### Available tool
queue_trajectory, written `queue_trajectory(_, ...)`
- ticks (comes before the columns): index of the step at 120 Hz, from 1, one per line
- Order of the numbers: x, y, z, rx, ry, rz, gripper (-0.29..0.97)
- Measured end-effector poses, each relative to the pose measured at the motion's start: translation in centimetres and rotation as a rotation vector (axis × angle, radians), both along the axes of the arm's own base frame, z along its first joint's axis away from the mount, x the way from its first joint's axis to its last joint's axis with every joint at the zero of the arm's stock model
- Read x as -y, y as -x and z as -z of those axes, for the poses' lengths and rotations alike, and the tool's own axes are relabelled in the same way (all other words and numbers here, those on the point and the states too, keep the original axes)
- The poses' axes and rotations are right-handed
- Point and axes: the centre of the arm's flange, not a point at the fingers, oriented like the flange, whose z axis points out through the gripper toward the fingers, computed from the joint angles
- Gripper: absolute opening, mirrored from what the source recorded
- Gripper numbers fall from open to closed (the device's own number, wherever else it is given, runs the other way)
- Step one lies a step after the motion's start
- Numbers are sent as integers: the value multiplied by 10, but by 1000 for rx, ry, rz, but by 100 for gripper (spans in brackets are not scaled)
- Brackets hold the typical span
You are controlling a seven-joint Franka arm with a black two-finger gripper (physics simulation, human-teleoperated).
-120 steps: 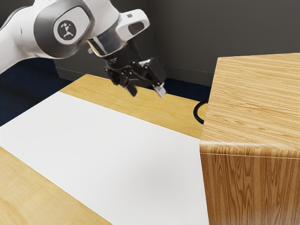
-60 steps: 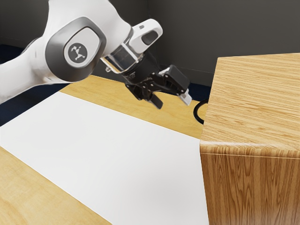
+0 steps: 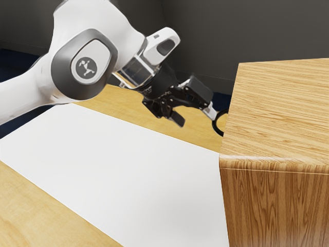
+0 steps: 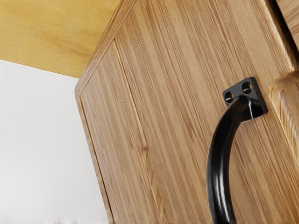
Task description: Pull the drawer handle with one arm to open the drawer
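Wrist view: handle bracket (image 4: 244, 95); exterior view: pincer (image 3: 195, 116)

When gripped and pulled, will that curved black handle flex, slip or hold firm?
The curved black handle looks like a rigid bar, fixed to the wooden drawer front by a two-hole plate, so it probably won't flex. Its glossy, rounded surface may let a grip slide along it.

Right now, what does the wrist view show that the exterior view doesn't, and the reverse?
The wrist view gives the handle's mount with two screw holes, and the seams of the drawer front. The exterior view gives the arm and its open pincer near the black handle. Both share that handle, the wooden cabinet and the white mat.
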Motion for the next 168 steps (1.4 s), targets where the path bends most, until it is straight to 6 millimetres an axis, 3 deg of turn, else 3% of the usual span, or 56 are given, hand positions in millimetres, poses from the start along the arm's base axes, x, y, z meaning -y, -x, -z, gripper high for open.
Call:
queue_trajectory(29,11,-3,6,1,4,8,68)
queue_trajectory(59,15,-7,27,-20,1,0,68)
queue_trajectory(110,-44,13,33,-31,44,-89,68)
queue_trajectory(141,-65,33,30,-29,73,-111,68)
queue_trajectory(168,-93,43,38,-43,96,-149,68)
